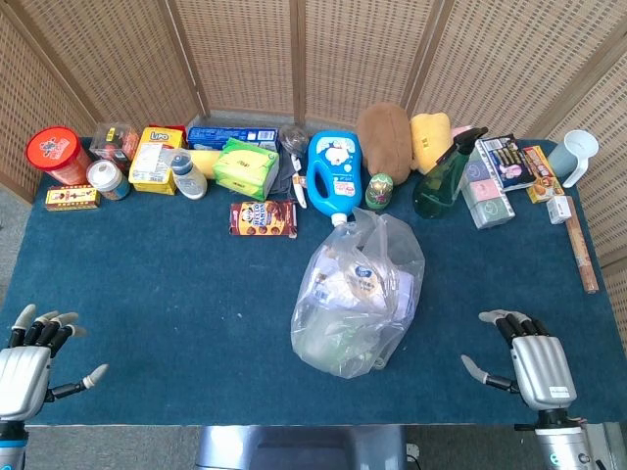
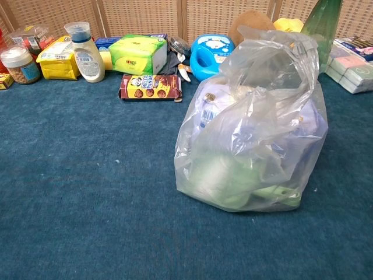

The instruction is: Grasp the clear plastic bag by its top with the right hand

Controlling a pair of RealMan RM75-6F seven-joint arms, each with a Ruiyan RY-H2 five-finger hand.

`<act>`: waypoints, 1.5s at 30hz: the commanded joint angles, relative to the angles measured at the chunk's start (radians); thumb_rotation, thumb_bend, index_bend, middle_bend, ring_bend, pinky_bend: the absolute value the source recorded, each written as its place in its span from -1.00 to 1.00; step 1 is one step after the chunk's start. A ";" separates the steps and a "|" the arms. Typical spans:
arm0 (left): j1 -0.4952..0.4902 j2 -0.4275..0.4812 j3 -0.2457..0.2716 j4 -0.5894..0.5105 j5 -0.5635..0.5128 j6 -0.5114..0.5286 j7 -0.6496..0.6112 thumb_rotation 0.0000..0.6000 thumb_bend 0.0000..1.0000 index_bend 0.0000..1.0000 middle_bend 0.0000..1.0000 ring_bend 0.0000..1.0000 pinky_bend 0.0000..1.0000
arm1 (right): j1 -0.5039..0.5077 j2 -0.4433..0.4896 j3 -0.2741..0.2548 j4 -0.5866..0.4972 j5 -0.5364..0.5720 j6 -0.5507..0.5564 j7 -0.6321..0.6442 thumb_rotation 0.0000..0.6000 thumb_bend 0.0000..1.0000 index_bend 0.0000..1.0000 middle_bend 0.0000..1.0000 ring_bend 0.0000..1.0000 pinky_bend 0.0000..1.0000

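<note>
The clear plastic bag (image 1: 358, 294) stands filled in the middle of the blue table; its loose top (image 1: 364, 227) points toward the back row. In the chest view the bag (image 2: 250, 134) fills the centre right, with its handles (image 2: 274, 52) bunched up high. My right hand (image 1: 527, 360) hovers over the front right edge, fingers spread, well to the right of the bag and holding nothing. Over the front left corner my left hand (image 1: 37, 357) hovers the same way, empty. Neither hand shows in the chest view.
Goods line the back of the table: a red tub (image 1: 59, 155), yellow box (image 1: 157, 157), green tissue pack (image 1: 245, 166), blue detergent bottle (image 1: 335, 176), green spray bottle (image 1: 446, 176), cup (image 1: 576, 157). A cookie box (image 1: 263, 219) lies just behind and left of the bag.
</note>
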 commanded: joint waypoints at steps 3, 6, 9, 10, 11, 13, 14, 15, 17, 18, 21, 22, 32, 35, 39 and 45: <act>-0.005 -0.005 -0.001 0.002 -0.006 -0.011 0.003 -0.76 -0.72 -0.26 -0.47 -0.63 -0.92 | 0.003 -0.003 0.003 0.002 0.007 -0.007 -0.004 -0.33 -0.42 -0.41 -0.36 -0.43 -0.48; -0.008 -0.008 -0.002 0.003 -0.008 -0.018 0.006 -0.76 -0.72 -0.26 -0.47 -0.63 -0.92 | 0.006 -0.004 0.005 0.002 0.013 -0.014 -0.005 -0.33 -0.42 -0.41 -0.36 -0.43 -0.48; -0.007 -0.008 -0.002 0.001 -0.006 -0.015 0.007 -0.76 -0.72 -0.26 -0.47 -0.63 -0.92 | 0.009 -0.001 0.005 0.001 0.013 -0.019 0.010 -0.33 -0.42 -0.41 -0.36 -0.43 -0.48; -0.006 -0.007 -0.002 0.001 -0.005 -0.014 0.007 -0.76 -0.72 -0.26 -0.47 -0.63 -0.92 | 0.010 0.000 0.007 -0.001 0.012 -0.019 0.024 -0.33 -0.42 -0.41 -0.36 -0.43 -0.48; -0.006 -0.006 -0.002 0.000 -0.004 -0.012 0.007 -0.77 -0.72 -0.26 -0.47 -0.63 -0.92 | 0.012 0.000 0.008 -0.002 0.011 -0.020 0.036 -0.33 -0.42 -0.41 -0.36 -0.43 -0.48; -0.005 -0.004 -0.003 -0.001 -0.003 -0.009 0.005 -0.76 -0.72 -0.26 -0.47 -0.63 -0.92 | 0.017 0.005 0.010 -0.004 0.011 -0.027 0.064 -0.33 -0.42 -0.41 -0.36 -0.43 -0.48; -0.005 -0.003 -0.003 -0.001 -0.002 -0.008 0.004 -0.76 -0.72 -0.26 -0.47 -0.63 -0.92 | 0.021 0.009 0.012 -0.006 0.011 -0.034 0.083 -0.33 -0.42 -0.41 -0.36 -0.43 -0.48; -0.004 -0.002 -0.003 -0.001 -0.001 -0.007 0.004 -0.76 -0.72 -0.26 -0.47 -0.63 -0.92 | 0.025 0.011 0.014 -0.006 0.013 -0.038 0.094 -0.33 -0.42 -0.41 -0.36 -0.43 -0.48; -0.004 -0.001 -0.004 -0.001 0.000 -0.004 0.001 -0.75 -0.72 -0.26 -0.47 -0.63 -0.92 | 0.036 0.015 0.021 -0.008 0.018 -0.054 0.129 -0.33 -0.42 -0.41 -0.36 -0.43 -0.48; -0.004 0.000 -0.004 0.000 0.000 -0.003 0.000 -0.75 -0.72 -0.26 -0.47 -0.63 -0.92 | 0.044 0.018 0.025 -0.012 0.024 -0.067 0.154 -0.32 -0.43 -0.41 -0.36 -0.43 -0.48; -0.003 0.000 -0.003 0.001 0.001 -0.003 -0.003 -0.76 -0.72 -0.26 -0.47 -0.63 -0.92 | 0.066 0.026 0.037 -0.018 0.036 -0.100 0.218 -0.33 -0.49 -0.41 -0.36 -0.44 -0.48; -0.002 0.000 -0.002 0.001 0.001 -0.004 -0.003 -0.76 -0.72 -0.26 -0.47 -0.63 -0.92 | 0.079 0.031 0.045 -0.022 0.045 -0.120 0.253 -0.33 -0.51 -0.41 -0.36 -0.44 -0.48; 0.000 0.001 -0.002 0.001 -0.004 -0.004 -0.001 -0.76 -0.72 -0.26 -0.47 -0.63 -0.92 | 0.187 0.070 0.101 -0.015 0.111 -0.277 0.396 -0.61 -0.60 -0.41 -0.38 -0.47 -0.50; -0.002 -0.001 -0.003 0.003 -0.009 -0.011 0.001 -0.76 -0.72 -0.26 -0.47 -0.63 -0.92 | 0.218 0.070 0.112 -0.010 0.135 -0.325 0.420 -0.62 -0.60 -0.41 -0.39 -0.48 -0.50; -0.007 -0.005 -0.007 0.007 -0.016 -0.020 0.002 -0.76 -0.72 -0.26 -0.47 -0.63 -0.92 | 0.259 0.058 0.125 -0.004 0.151 -0.378 0.426 -0.61 -0.60 -0.41 -0.39 -0.48 -0.50; -0.011 -0.008 -0.011 0.020 -0.031 -0.033 -0.006 -0.74 -0.72 -0.26 -0.47 -0.63 -0.92 | 0.325 0.022 0.145 0.015 0.199 -0.459 0.406 -0.62 -0.60 -0.41 -0.39 -0.48 -0.50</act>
